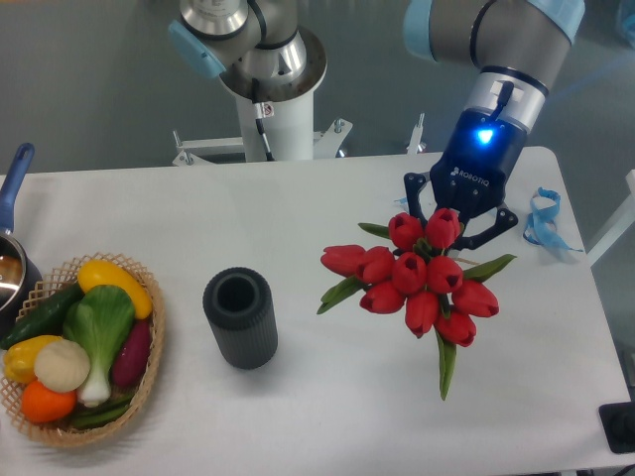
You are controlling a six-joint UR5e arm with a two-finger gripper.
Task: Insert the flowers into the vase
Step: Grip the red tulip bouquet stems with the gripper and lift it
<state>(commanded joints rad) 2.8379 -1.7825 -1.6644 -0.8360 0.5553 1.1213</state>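
**My hand at the back of the tulips, vase apart to the left**

My hand is over the right half of the white worktop, its dark body showing a blue light on top. It is high above the worktop, at the rear edge of the flowers. The red heads cover my fingertips, so I cannot tell whether my fingers are closed on the stems or only standing around them; I see black finger links spread to either side just behind the bunch.

The flowers form a tight cluster of red tulip heads with green leaves poking out left, right and toward the front edge of the worktop. One long leaf or stem points down toward the near edge.

The vase stands upright on the worktop, well apart from the flowers, to their left. It is a dark ribbed cylinder and its round mouth is open and faces up.

Further left, at the worktop's corner, sits a wicker basket filled with toy vegetables in yellow, green, orange, white and purple. A pot with a blue handle shows at the left edge. A light blue ribbon lies near the right edge, just beside my hand.
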